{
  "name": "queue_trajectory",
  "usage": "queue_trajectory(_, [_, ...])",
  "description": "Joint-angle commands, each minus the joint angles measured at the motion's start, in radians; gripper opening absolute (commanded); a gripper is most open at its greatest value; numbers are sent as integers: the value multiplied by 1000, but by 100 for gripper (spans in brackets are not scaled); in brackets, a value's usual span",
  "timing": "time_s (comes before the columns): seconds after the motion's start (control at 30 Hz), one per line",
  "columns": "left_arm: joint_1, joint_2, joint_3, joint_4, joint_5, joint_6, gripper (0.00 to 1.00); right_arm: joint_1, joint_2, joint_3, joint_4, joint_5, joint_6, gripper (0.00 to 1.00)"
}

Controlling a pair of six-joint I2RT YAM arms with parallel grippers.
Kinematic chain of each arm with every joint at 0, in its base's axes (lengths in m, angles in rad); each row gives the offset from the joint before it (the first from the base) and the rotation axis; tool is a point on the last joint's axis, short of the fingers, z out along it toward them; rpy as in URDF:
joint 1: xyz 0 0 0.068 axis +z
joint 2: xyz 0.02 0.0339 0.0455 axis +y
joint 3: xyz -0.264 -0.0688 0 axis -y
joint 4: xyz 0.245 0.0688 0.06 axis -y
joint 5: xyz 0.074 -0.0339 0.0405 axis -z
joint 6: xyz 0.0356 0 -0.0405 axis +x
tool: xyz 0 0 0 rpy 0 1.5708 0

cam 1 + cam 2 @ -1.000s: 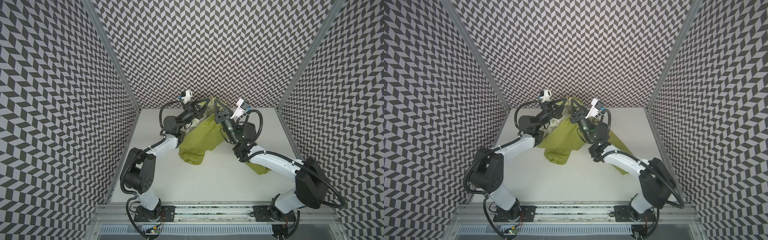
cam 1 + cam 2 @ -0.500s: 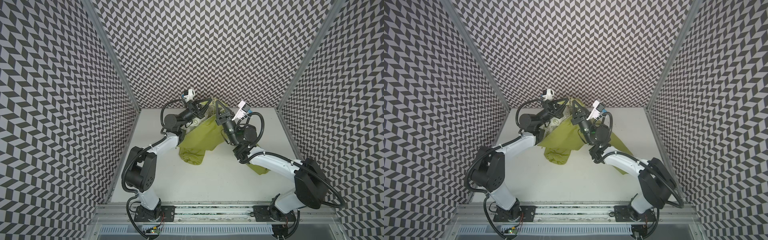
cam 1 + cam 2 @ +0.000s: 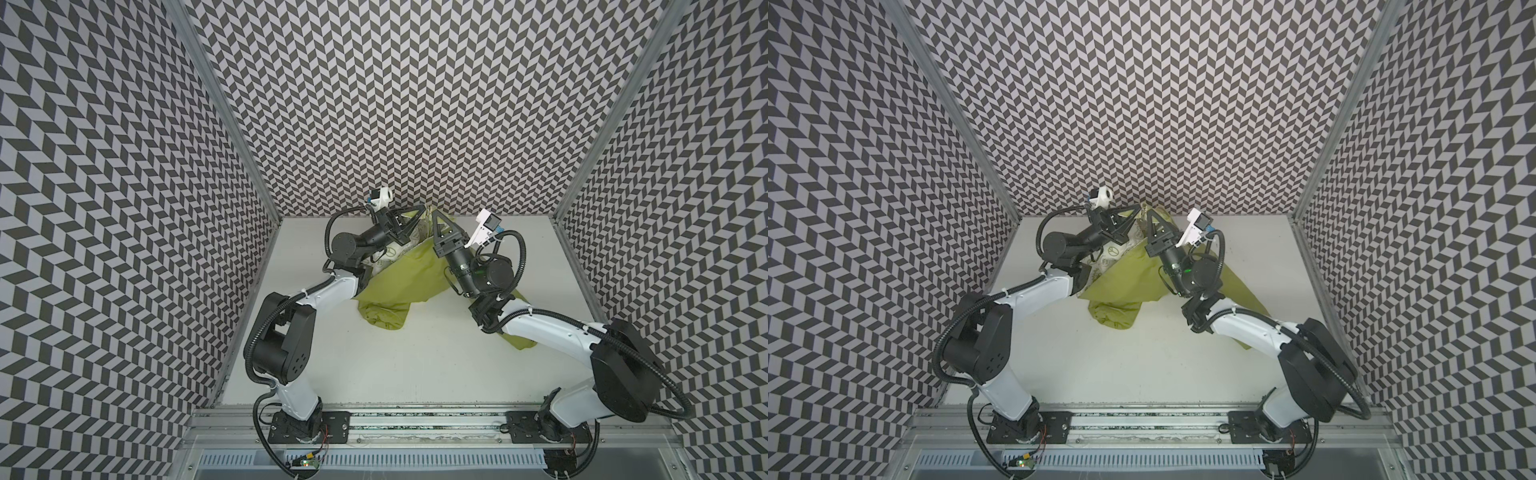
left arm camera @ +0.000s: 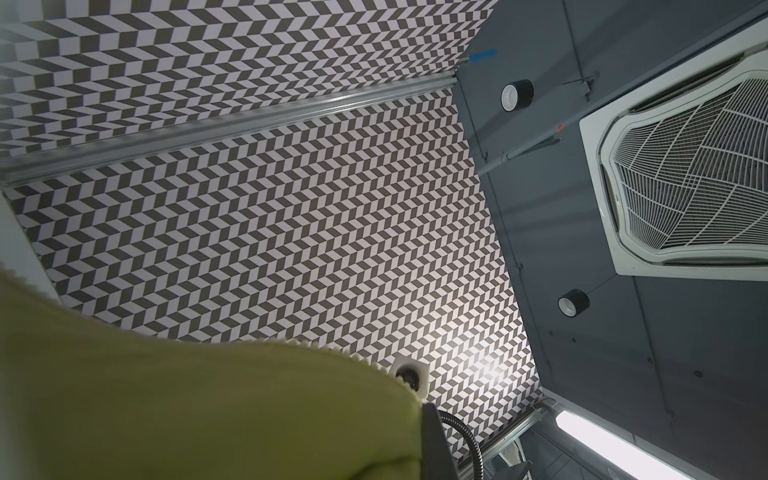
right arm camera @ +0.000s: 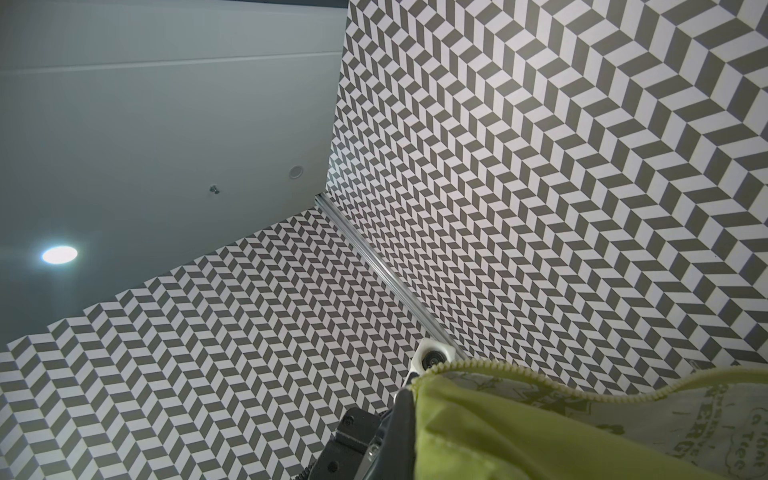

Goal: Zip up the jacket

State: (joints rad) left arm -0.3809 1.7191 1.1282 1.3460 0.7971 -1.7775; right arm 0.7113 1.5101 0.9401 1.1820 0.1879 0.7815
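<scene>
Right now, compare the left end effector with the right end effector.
The left end effector points sideways toward the middle; the right end effector points toward the back wall. The left end effector sits over the white lining of the jacket, the right end effector over green fabric. Both are shut on its raised edge, tips close together.

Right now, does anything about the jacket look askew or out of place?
Yes. The jacket is not flat: the left gripper and the right gripper, both shut, pinch its open front edges up near the back wall. The white lining shows, a crumpled fold lies mid-table, and another part lies under the right arm.
</scene>
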Motion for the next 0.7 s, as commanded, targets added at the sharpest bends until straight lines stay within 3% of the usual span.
queue_trajectory(0.0, [37, -2, 15, 72, -176, 0, 0, 25, -34, -59, -69, -51, 32, 3])
queue_trajectory(0.33, [37, 22, 15, 71, -161, -17, 0, 82, -123, -176, -188, -110, 14, 34])
queue_trajectory(0.43, [42, 24, 6, 72, -155, -19, 0, 93, -208, -214, -302, -118, -14, 33])
queue_trajectory(0.53, [43, 20, -8, 70, -141, -16, 0, 91, -329, -208, -542, -118, -70, 28])
queue_trajectory(0.67, [45, 6, -46, 71, -124, -33, 0, 46, -445, -55, -1055, -182, -193, 31])
